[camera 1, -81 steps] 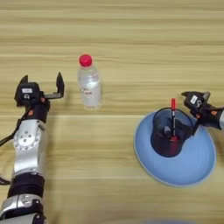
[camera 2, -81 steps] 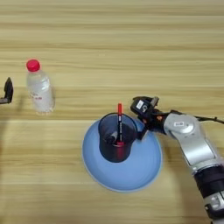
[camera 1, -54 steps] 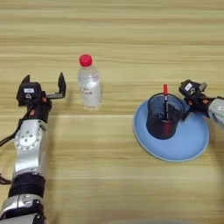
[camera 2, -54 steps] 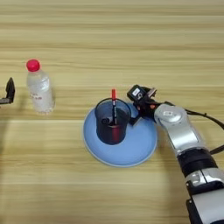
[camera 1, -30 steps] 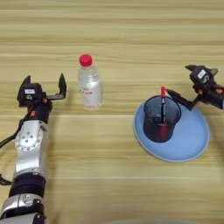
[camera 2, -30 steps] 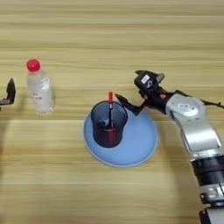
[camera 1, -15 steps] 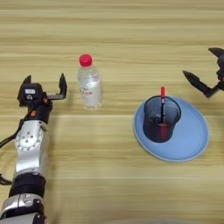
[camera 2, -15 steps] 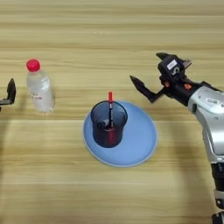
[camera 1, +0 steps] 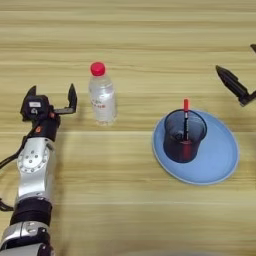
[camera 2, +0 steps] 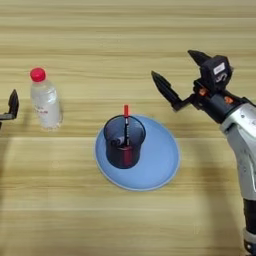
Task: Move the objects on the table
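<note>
Sitting below-left of the right tool point(camera 2: 179, 70) — spread wide — plate point(camera 2: 160, 162).

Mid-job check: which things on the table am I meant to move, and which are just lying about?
Part of the job:
- water bottle
- blue plate
- dark cup standing on the plate
- red-tipped pen upright in the cup

Just lying about:
- nothing else shows on the table

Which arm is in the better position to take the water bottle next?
Probably the left. The left gripper is open and sits just left of the bottle, at about its level. The right gripper, also open, is beyond the plate and cup.
</note>
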Motion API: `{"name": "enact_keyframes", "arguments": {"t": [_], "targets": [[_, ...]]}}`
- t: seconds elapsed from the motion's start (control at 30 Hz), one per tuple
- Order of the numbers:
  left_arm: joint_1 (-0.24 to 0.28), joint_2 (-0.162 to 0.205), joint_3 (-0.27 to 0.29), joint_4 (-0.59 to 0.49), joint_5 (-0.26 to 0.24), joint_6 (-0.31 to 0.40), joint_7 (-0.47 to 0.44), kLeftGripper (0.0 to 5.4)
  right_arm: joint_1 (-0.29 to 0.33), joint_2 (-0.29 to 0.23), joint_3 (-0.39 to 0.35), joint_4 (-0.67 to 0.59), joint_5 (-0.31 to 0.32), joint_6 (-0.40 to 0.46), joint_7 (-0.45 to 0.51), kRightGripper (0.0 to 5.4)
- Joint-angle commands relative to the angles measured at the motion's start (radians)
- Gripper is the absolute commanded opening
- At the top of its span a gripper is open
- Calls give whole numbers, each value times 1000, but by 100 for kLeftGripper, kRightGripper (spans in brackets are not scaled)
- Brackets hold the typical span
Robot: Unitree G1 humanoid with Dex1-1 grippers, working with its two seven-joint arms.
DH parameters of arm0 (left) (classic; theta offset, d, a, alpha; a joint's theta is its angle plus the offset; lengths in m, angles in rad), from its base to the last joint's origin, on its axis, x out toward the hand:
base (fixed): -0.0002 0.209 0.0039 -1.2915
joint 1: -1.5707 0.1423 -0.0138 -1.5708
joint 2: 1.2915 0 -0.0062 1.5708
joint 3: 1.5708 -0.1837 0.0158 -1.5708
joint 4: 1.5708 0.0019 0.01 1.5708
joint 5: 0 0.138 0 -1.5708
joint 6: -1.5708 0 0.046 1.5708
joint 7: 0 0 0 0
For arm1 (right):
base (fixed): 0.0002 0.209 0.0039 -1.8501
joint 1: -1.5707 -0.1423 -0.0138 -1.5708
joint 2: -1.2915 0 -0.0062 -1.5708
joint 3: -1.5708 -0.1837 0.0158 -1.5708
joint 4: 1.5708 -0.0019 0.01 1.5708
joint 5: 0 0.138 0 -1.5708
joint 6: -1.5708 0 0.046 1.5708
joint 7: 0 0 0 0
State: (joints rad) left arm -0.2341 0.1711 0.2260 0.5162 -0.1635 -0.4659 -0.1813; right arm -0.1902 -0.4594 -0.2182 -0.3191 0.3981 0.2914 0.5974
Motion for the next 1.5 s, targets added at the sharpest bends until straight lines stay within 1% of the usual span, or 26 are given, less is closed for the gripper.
{"name": "enact_keyframes", "arguments": {"t": [0.03, 0.2, 0.27, 0.4, 0.5, 0.63, 0.8, 0.87, 0.93, 1.03, 1.2, 1.37, 1.5], "targets": [[-9, 17, -1, -14, -7, -22, -24, 540, 36, 2, -24, -26, 49, -29, 26, 537], [-5, 29, 1, -77, -47, -44, -85, 540, 51, -3, -23, -17, 57, -45, 31, 537], [-1, 39, -7, -127, -60, -28, -114, 540, 49, -6, -18, 1, 53, -52, 31, 537], [13, 46, -24, -204, -84, -3, -167, 540, 47, -10, -15, 16, 51, -59, 31, 537], [37, 52, -48, -287, -123, 50, -214, 540, 49, -11, -12, 26, 46, -69, 33, 537], [77, 59, -94, -396, -140, 114, -266, 540, 52, -8, -5, 37, 38, -78, 26, 537], [99, 48, -128, -438, -157, 190, -301, 540, 53, -1, 2, 40, 32, -82, 18, 537], [103, 43, -145, -446, -148, 202, -306, 540, 53, 1, 3, 39, 32, -82, 17, 537], [102, 38, -159, -447, -138, 211, -305, 540, 53, 2, 4, 39, 32, -83, 15, 537], [87, 30, -179, -407, -121, 216, -307, 540, 53, 4, 10, 40, 28, -88, 12, 537], [27, 8, -196, -278, -77, 207, -282, 540, 53, 8, 20, 35, 26, -91, 7, 537], [-29, -6, -202, -190, -60, 220, -277, 540, 54, 7, 26, 31, 23, -95, 2, 537], [-77, -9, -194, -118, -65, 226, -279, 540, 56, 8, 33, 32, 19, -101, -1, 537]]}}
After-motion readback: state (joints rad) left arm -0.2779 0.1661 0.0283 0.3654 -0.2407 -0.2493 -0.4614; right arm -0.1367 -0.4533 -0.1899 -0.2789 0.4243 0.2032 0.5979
